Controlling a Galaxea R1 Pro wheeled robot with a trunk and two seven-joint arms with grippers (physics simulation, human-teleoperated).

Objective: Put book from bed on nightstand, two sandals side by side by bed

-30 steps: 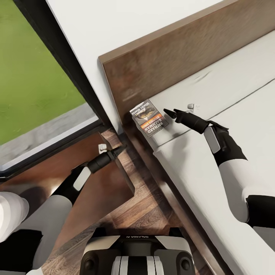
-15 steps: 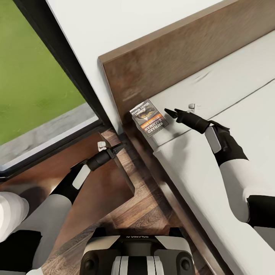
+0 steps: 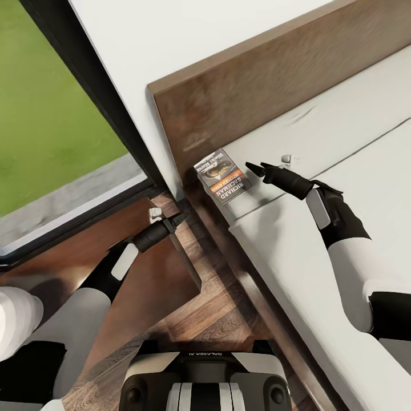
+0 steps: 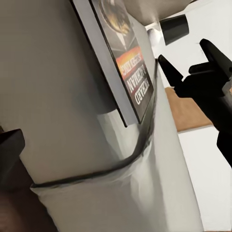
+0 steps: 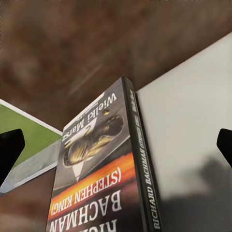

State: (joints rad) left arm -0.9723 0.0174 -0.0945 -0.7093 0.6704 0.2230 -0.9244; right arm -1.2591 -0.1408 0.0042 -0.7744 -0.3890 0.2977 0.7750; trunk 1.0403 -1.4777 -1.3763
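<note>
Bedroom corner: white wall, dark-framed glass with grass beyond, brown plank floor.

Right tool: jaws parted, holding nothing, lying low over the light-grey mattress of the bed. Its black fingertips point at the near edge of the book and stop just short of it; contact cannot be confirmed. In the right wrist view the fingertips stand at both frame edges with the book between and ahead of them.

Book: lies flat at the corner of the mattress, just beside the dark wooden headboard, cover up, with grey picture, orange band and white lettering. Spine reads "RICHARD BACHMAN". In the left wrist view the book sits at the mattress edge, above the bed's side.

Left tool: over the nightstand, pointing towards the bed frame. Fingers stand wide apart.

Nightstand: dark-brown flat surface, beside the bed, below the glass.
</note>
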